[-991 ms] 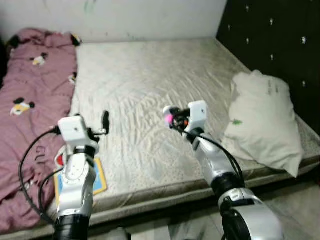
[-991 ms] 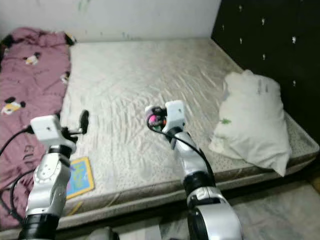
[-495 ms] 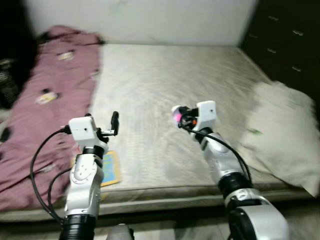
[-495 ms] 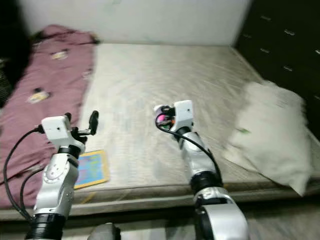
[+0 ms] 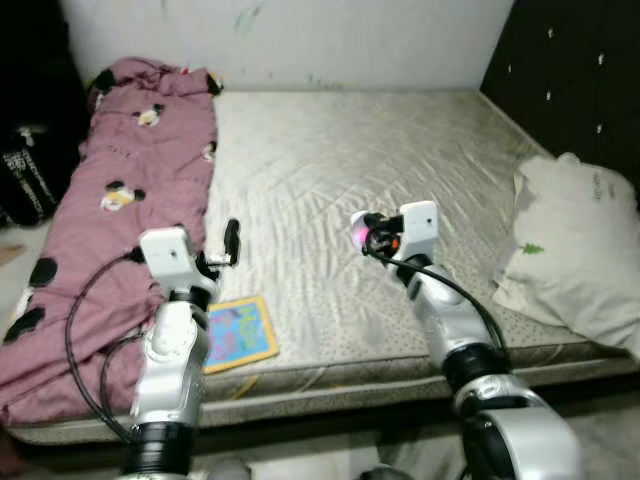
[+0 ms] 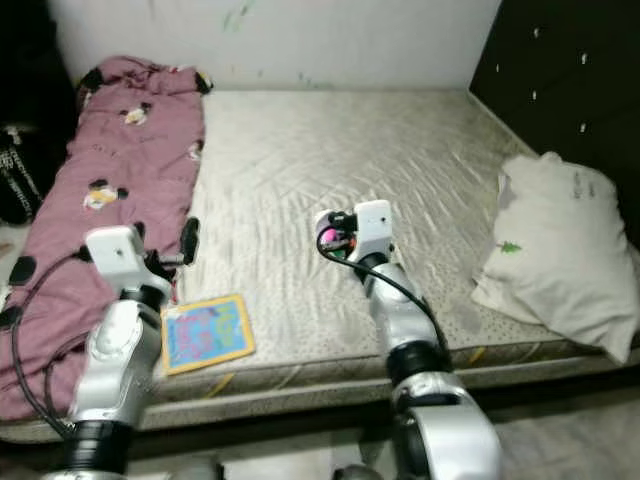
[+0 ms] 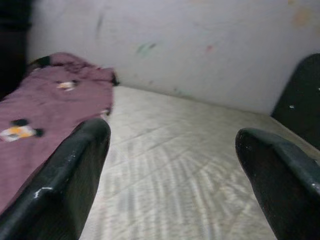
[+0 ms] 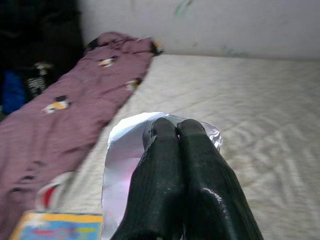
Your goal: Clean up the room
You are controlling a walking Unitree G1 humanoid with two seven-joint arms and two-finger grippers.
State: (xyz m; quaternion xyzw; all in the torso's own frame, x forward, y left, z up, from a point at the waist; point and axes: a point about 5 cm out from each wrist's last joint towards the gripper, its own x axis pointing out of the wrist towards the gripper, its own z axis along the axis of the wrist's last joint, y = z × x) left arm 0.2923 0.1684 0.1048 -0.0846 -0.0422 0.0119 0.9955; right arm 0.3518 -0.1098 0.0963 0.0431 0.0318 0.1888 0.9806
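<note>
A robot is standing at the side of a wide bed [image 5: 330, 190] covered by a pale grey, wrinkled quilted sheet, and both of its silver arms are reaching out over the near edge.

At the far left, a dark black bag or bundle [image 5: 25, 175] is sitting beside the bed. Next to it, a long mauve-pink blanket printed with small black, white and yellow cartoon figures [image 5: 120, 200] is lying along the left side of the mattress, running from the white wall to the near edge.

The left gripper [image 5: 232, 240] is hovering over the sheet just beside the blanket's edge. In the left wrist view its two black fingers [image 7: 75, 175] are standing well apart, with nothing between them.

Just below that arm, a flat, colourful children's book with a blue and yellow cover [image 6: 205, 332] is lying on the sheet near the front edge of the bed.

Toward the middle, the right gripper [image 5: 365, 235] is held above the sheet. Its fingers [image 8: 172, 180] are pressed together and are pinching a crinkled, shiny silver and pink wrapper [image 8: 122, 150], which is raised clear of the bed.

On the right, a plump cream-white pillow with a small green mark [image 5: 570, 255] is resting near the black tufted headboard with small studs [image 5: 580, 75].
</note>
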